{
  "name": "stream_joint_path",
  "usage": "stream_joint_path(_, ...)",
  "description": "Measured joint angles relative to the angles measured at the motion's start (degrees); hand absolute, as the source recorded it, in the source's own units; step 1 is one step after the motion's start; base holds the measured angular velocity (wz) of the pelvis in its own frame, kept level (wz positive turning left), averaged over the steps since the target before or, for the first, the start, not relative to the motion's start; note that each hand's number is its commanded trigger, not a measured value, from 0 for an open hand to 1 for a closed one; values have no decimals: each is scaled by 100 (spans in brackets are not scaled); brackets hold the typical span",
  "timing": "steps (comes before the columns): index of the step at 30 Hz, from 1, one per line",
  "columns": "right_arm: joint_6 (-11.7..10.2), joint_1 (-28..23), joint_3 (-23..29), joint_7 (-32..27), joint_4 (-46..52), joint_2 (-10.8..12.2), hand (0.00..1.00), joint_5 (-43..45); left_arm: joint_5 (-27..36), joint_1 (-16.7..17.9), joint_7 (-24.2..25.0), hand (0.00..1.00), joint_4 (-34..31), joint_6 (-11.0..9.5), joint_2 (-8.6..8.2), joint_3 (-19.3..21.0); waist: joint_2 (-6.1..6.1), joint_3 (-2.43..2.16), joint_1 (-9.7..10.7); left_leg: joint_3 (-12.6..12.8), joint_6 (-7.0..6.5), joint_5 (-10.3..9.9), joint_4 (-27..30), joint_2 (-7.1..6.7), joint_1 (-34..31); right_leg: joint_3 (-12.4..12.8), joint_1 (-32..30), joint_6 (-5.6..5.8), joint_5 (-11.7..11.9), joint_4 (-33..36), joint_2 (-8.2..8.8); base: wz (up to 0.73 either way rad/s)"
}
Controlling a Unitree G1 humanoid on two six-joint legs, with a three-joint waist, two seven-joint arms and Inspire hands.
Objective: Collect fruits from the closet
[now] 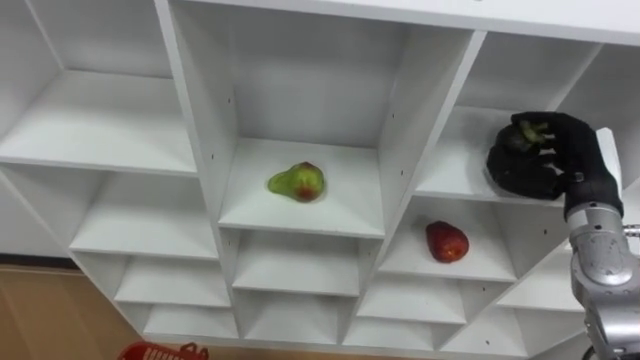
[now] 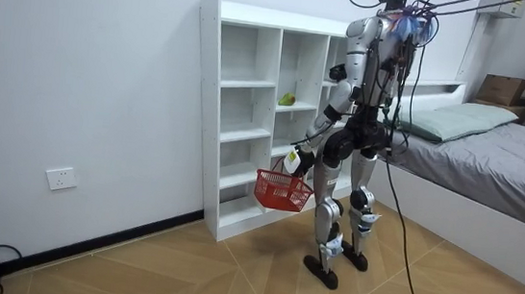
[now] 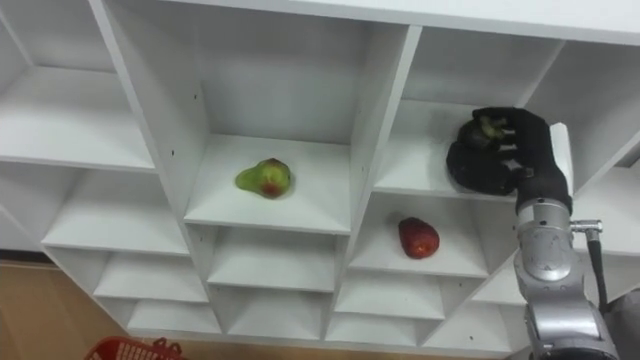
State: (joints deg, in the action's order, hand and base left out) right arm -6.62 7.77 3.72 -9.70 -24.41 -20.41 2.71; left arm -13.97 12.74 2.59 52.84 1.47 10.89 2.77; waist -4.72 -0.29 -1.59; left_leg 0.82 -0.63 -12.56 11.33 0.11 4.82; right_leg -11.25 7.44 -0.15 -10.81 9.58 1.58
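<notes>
- Dark fruit (image 1: 527, 133): your right hand (image 1: 550, 165) has its fingers curled round it in the upper right compartment of the closet (image 1: 300, 80). Only a small patch shows between the fingers, so you cannot tell its long axis.
- Pear (image 1: 297, 182): it lies on its side in the middle compartment. Its long axis runs roughly left to right, green side left, red blush right. Bare shelf surrounds it, and it sits well clear of both side walls.
- Red fruit (image 1: 447, 241): it sits in the compartment just below your right hand, apart from the walls and near the shelf's middle.
- Your left hand (image 2: 292, 160) hangs low, clamped on the handle of the red basket (image 2: 282, 190) in front of the lower shelves.
- You stand close to the closet, with open floor around you and the bed (image 2: 493, 160) at the room view's right.
</notes>
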Motion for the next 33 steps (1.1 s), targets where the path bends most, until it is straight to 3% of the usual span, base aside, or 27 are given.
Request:
stream_joint_path(7, -36, 0, -18, 48, 16, 2, 100, 0, 38, -12, -120, 100, 0, -4, -20, -90, 74, 51, -7, -23, 0, 0, -10, 0, -2, -2, -3, 0, 0, -4, -1, 0)
stream_joint_path(15, -35, -15, -33, 35, 63, 3, 100, 30, 48, -46, -202, 100, 0, -6, -43, -93, 67, 39, -17, -18, 0, 0, -44, -2, -22, -17, -30, 0, 0, 3, -2, 0)
stream_joint_path(18, -38, -62, -32, 41, 144, 15, 100, 112, 49, -47, -194, 100, 1, -12, -45, -92, 63, 5, -24, -14, 2, 1, -35, 0, -18, -13, -36, 0, 0, 4, -4, 0)
stream_joint_path(20, -17, -216, -28, 42, 401, 62, 100, 111, 77, -47, -195, 100, 1, -37, -62, -89, 75, -8, -24, -13, 3, 2, -3, -3, -15, -5, -25, 0, 0, 3, -2, 0)
stream_joint_path(26, 40, -707, -164, 257, 1244, 73, 100, -51, 84, -62, -224, 100, 0, -77, -81, -89, 149, 9, -7, 13, 4, 4, -9, 5, -4, 9, -35, 0, 0, 0, -3, -1)
stream_joint_path(33, 74, -1260, -248, 744, 2027, 193, 100, -97, 80, -53, -314, 100, -70, -152, -71, -63, 138, 9, -8, 57, 4, 4, -2, 11, -4, 41, -48, 0, 0, 19, 1, -1)
